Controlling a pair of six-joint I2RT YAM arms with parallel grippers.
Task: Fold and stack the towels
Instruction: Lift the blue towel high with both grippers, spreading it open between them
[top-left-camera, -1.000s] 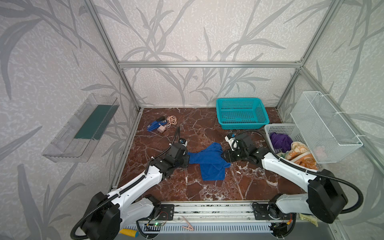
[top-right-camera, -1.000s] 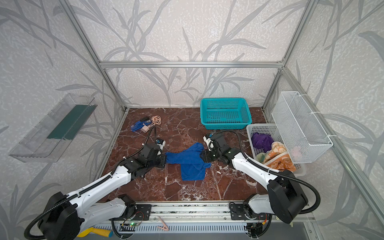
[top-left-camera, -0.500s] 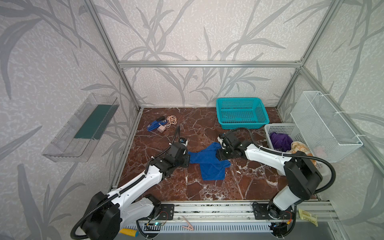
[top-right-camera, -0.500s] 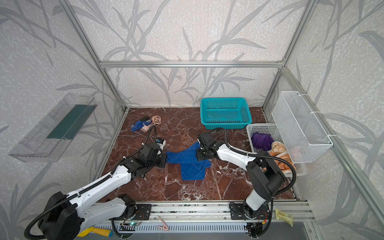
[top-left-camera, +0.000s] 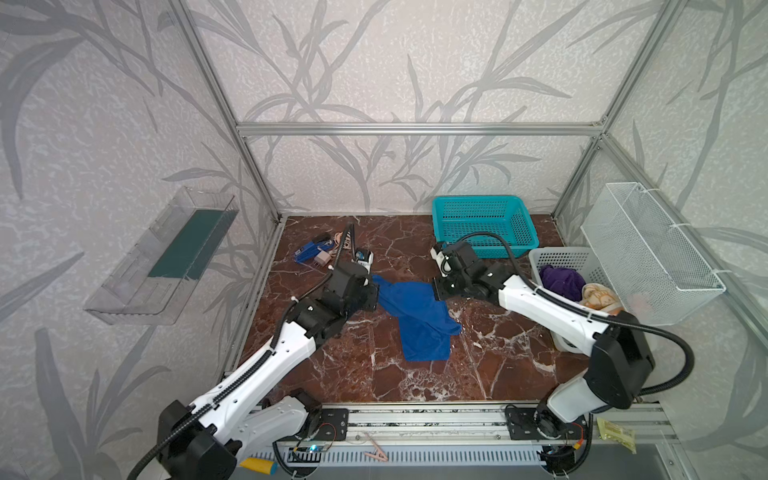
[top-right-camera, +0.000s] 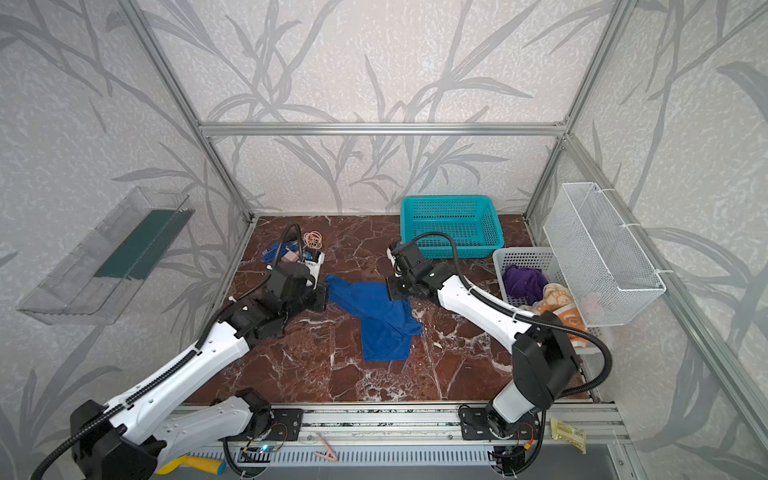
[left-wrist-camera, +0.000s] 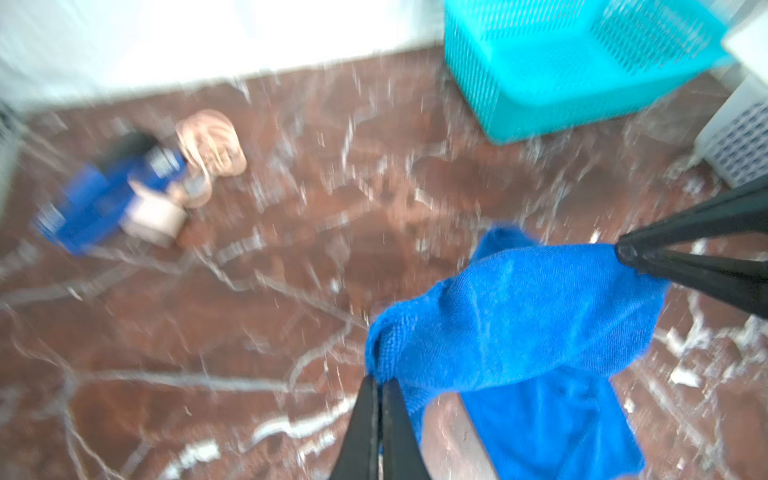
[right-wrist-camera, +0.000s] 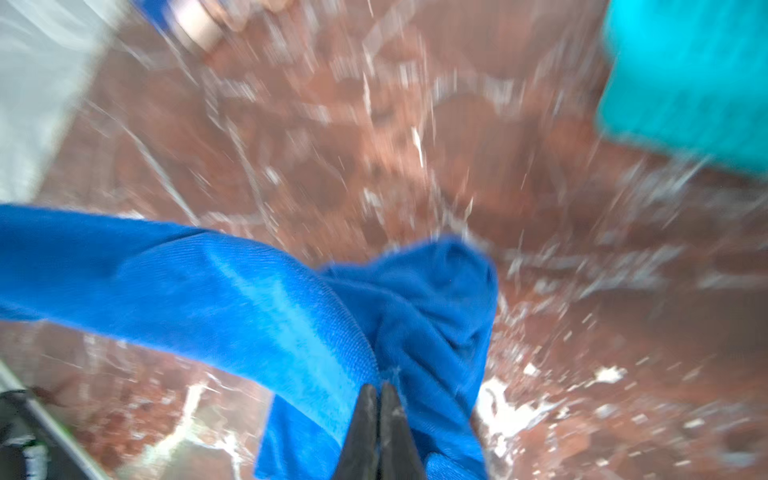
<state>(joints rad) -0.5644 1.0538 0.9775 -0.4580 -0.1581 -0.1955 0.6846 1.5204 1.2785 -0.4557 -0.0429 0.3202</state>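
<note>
The blue towel (top-left-camera: 420, 318) sits near the middle of the red marble table (top-left-camera: 353, 370), held at two points along its far edge. The left gripper (left-wrist-camera: 379, 384) has its jaws closed on one corner of the cloth. The right gripper (right-wrist-camera: 378, 392) has its jaws pinched tight on the opposite end of the same edge. Between the two grips the fabric sags in a loose band, slightly raised off the table. The rest drapes toward the front rail and lies rumpled on the marble, unfolded. In both top views the two grippers face each other across the towel, left at its left end and right at its right end.

The purple towel (top-left-camera: 561, 280) lies bunched in the white basket (top-left-camera: 555, 254) at the right edge of the table. The orange towel (top-left-camera: 598, 297) is heaped just beside it in the same basket. A teal basket (top-left-camera: 473, 200) stands behind, near the back wall, with no cloth in it
</note>
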